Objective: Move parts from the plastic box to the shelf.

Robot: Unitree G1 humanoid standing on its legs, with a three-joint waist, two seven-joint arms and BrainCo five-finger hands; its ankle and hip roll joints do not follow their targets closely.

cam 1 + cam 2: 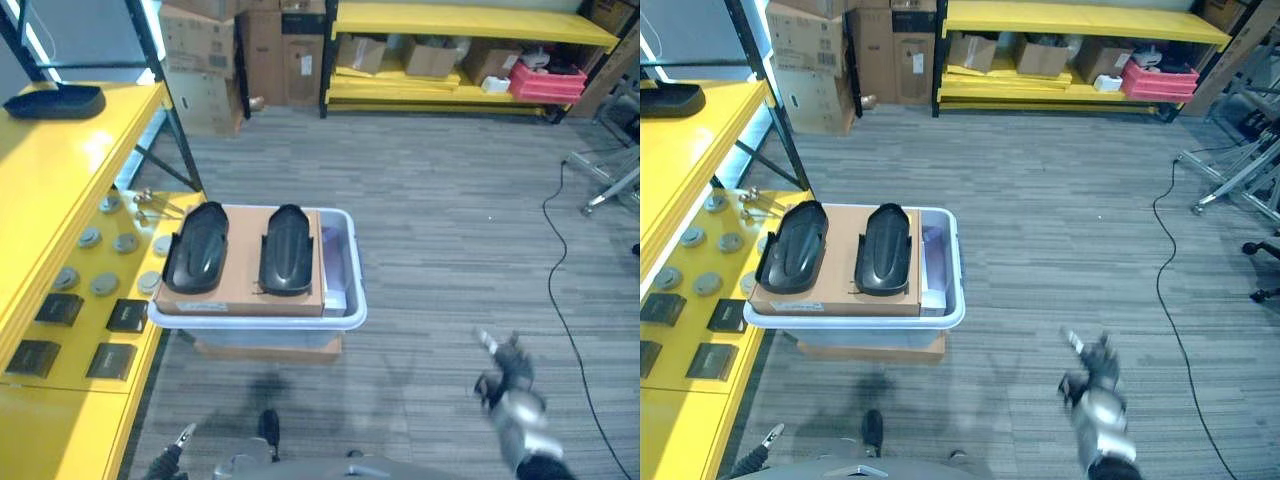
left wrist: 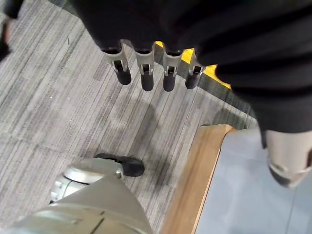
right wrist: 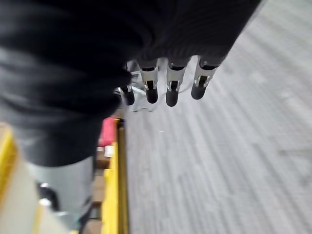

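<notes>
We find the plastic box (image 1: 340, 300), pale blue-grey, standing on the grey carpet floor (image 1: 450, 230) directly in front of the robot and just beside the yellow shelf (image 1: 60, 200) on the robot's left. A brown cardboard sheet (image 1: 240, 285) covers most of the box's top, and on it lie two black moulded parts (image 1: 198, 246) (image 1: 287, 248), side by side, lengthwise, apart from each other. Beneath the box we note a flat brown board (image 1: 268, 348).

On the shelf's lower level we record several round grey discs (image 1: 104, 284), dark square pieces (image 1: 128, 315) and a few small metal items (image 1: 150, 205) near the back. A black tray-shaped object (image 1: 55, 101) sits on the upper level.

The right hand (image 1: 508, 378) hangs low over the carpet, well apart from the box, to its right; in its wrist view the fingers (image 3: 173, 90) are extended and spread, holding nothing. The left hand (image 2: 151, 68) appears in its own wrist view above the carpet near the box's corner, its fingers (image 2: 144, 73) straight and empty.

At the far wall we see a second yellow rack (image 1: 450, 40) with cardboard boxes (image 1: 430, 58) and a red crate (image 1: 548, 80).
</notes>
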